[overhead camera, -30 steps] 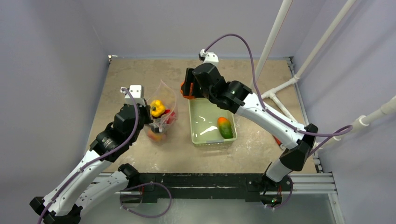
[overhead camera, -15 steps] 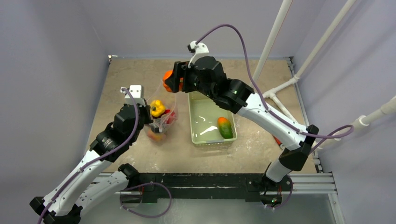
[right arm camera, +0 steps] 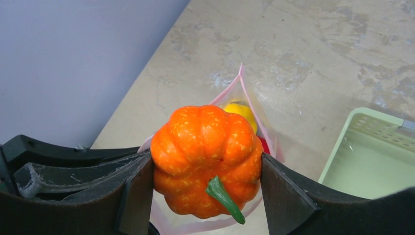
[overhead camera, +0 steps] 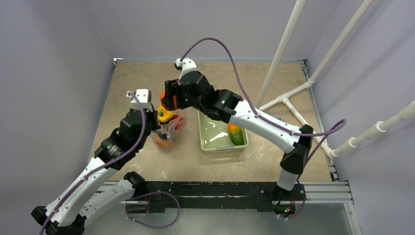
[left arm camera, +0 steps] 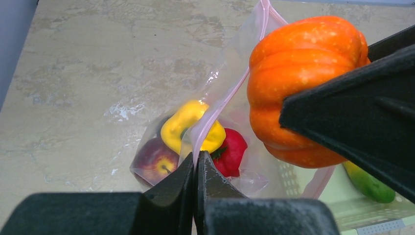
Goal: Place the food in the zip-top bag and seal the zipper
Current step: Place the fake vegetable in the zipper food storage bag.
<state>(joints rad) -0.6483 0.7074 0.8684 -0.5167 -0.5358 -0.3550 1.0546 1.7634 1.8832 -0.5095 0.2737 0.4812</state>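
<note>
The clear zip-top bag point(overhead camera: 172, 128) stands open on the table, its pink zipper point(left arm camera: 234, 90) along the mouth. My left gripper point(left arm camera: 196, 164) is shut on the bag's near rim and holds it up. Inside lie a yellow pepper point(left arm camera: 188, 125), a red tomato point(left arm camera: 232, 149) and a peach point(left arm camera: 154, 159). My right gripper point(right arm camera: 205, 178) is shut on the orange pumpkin point(right arm camera: 208, 147) and holds it just above the bag's mouth; the pumpkin also shows in the left wrist view point(left arm camera: 298, 73) and the top view point(overhead camera: 164, 102). A green and orange piece point(overhead camera: 236, 133) lies in the basket.
The pale green basket point(overhead camera: 210, 142) stands right of the bag; its rim shows in the right wrist view point(right arm camera: 342, 147). White pipes point(overhead camera: 286, 46) rise at the back right. Grey walls close the left and back of the table.
My right gripper has carried the pumpkin left from the basket's far end to above the bag's mouth. My left gripper has stayed shut on the bag's rim.
</note>
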